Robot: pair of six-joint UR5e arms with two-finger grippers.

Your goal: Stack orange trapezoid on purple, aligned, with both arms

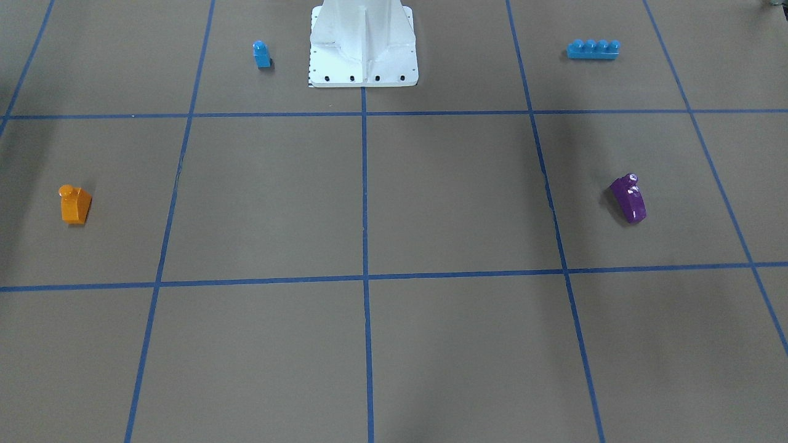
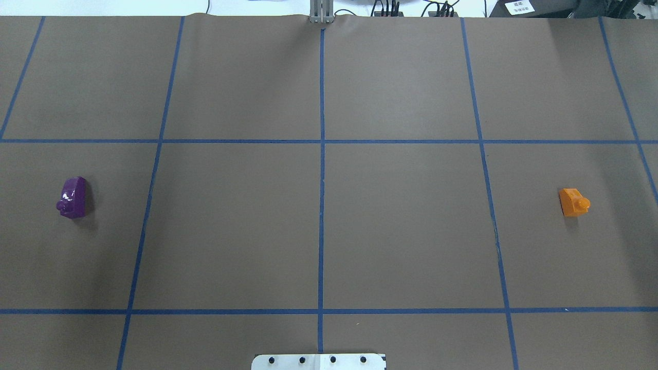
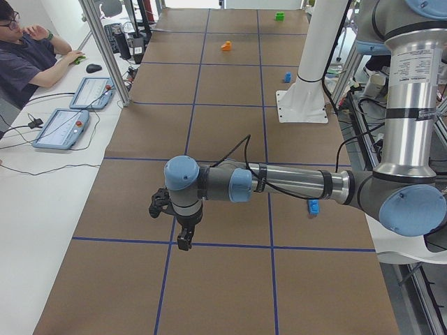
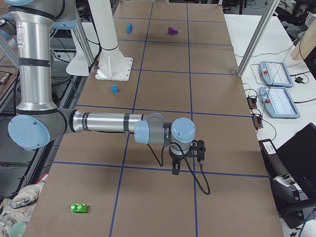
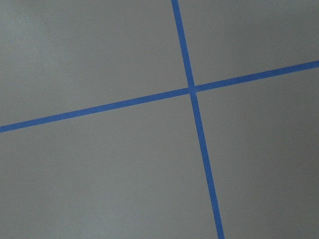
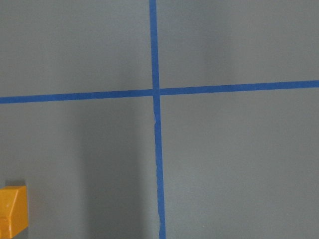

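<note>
Orange trapezoid [image 2: 573,202] sat on my right side, the purple [image 2: 74,197] well apart on my left. Nothing was stacked, and every pickup was yet to do. My left gripper [image 3: 183,234] and right gripper [image 4: 177,165] held neither; whether their fingers were spread or pressed together, I could not tell.

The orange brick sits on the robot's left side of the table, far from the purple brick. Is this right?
No. The orange brick sits on the robot's right side of the table, far from the purple brick. The overhead view shows it.
</note>
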